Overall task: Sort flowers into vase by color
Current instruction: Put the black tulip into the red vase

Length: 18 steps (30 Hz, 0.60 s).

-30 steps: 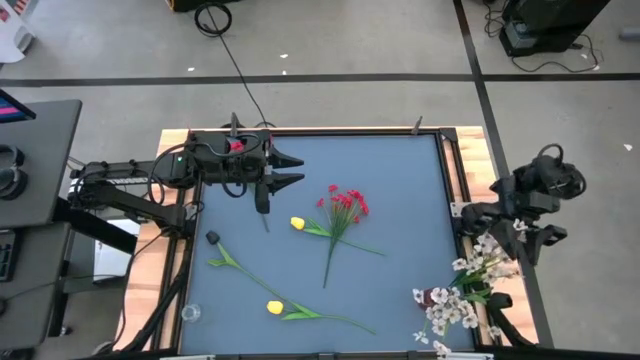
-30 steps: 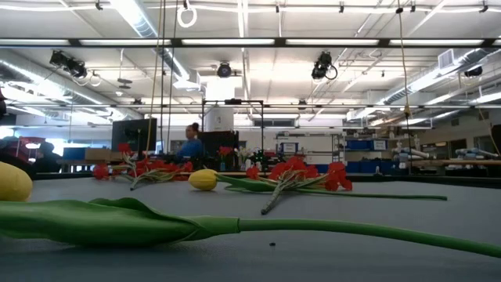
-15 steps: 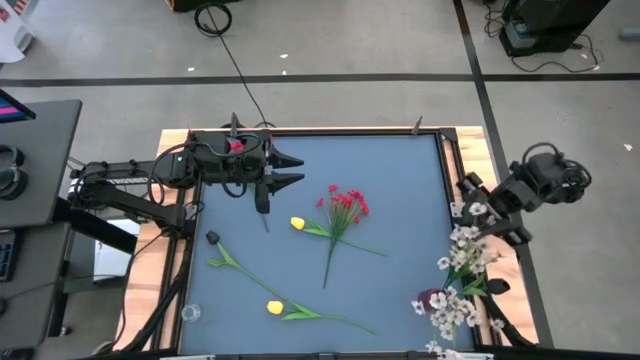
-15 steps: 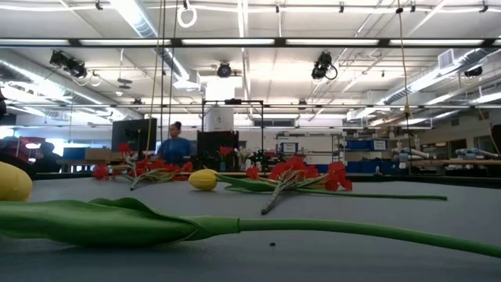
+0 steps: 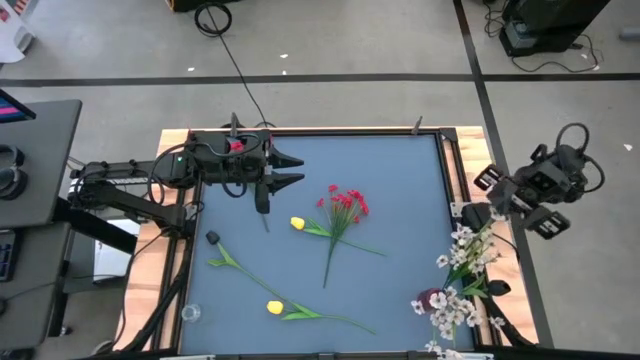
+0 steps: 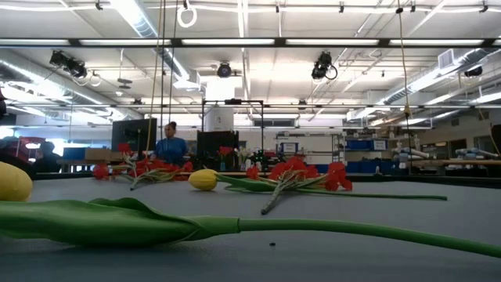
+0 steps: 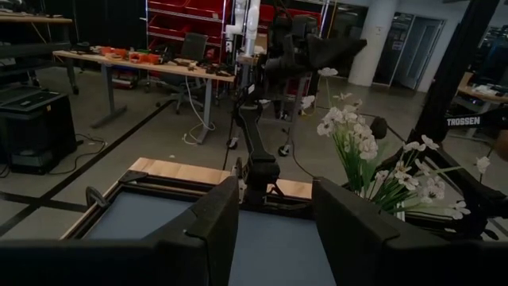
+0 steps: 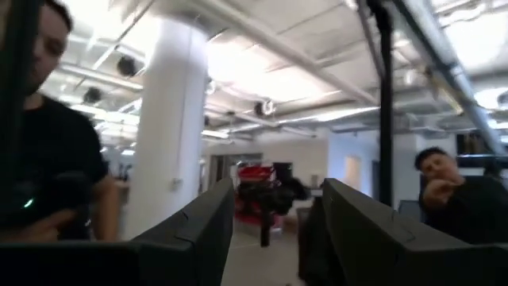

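Three flowers lie flat on the blue table: a red blossom cluster (image 5: 345,203) (image 6: 297,172), a yellow tulip (image 5: 298,224) (image 6: 203,179) beside it, and a second yellow tulip (image 5: 274,307) (image 6: 14,182) near the near edge. White blossom sprays (image 5: 465,262) (image 7: 349,131) stand upright at the table's right edge, above a dark round vessel (image 5: 430,298). My left gripper (image 5: 297,171) (image 7: 276,214) hovers open over the far-left part of the table. My right gripper (image 8: 278,230) is open and holds nothing. Its arm (image 5: 540,188) is raised beyond the right edge, above the sprays.
A loose green stem with a dark end (image 5: 225,255) lies near the left edge. A small clear cup (image 5: 190,312) sits at the near-left corner. A wooden frame (image 5: 452,170) borders the table. People show in the room behind.
My right arm has drawn back from the white sprays, rising and swinging toward the table's far side, and its gripper has turned. The sprays have shifted a little toward the table's left and far side. A person in the background has walked leftward.
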Motion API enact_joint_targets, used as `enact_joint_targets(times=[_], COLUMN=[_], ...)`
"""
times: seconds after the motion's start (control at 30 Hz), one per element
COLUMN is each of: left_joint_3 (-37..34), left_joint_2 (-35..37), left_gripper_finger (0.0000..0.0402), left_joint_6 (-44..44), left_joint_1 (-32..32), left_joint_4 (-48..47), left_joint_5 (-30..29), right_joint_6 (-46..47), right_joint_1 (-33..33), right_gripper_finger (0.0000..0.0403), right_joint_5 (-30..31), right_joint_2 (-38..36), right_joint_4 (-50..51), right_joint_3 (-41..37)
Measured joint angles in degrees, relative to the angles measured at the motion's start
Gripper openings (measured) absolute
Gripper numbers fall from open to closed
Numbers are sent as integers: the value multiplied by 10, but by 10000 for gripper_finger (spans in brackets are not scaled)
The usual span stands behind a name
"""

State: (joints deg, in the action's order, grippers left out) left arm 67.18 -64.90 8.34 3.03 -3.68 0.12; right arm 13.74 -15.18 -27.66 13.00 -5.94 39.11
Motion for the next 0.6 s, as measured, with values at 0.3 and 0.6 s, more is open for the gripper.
enact_joint_targets(times=[0.3, 0.6], left_joint_3=[0, 0], left_joint_2=[0, 0], left_gripper_finger=[167, 167], left_joint_6=[0, 0], left_joint_1=[0, 0], left_joint_4=[0, 0], left_joint_5=[0, 0], right_joint_6=[11, -17], right_joint_1=[0, 16], right_gripper_finger=[201, 201], right_joint_5=[134, 267], right_joint_2=[74, 231], right_joint_4=[12, 107], right_joint_3=[13, 130])
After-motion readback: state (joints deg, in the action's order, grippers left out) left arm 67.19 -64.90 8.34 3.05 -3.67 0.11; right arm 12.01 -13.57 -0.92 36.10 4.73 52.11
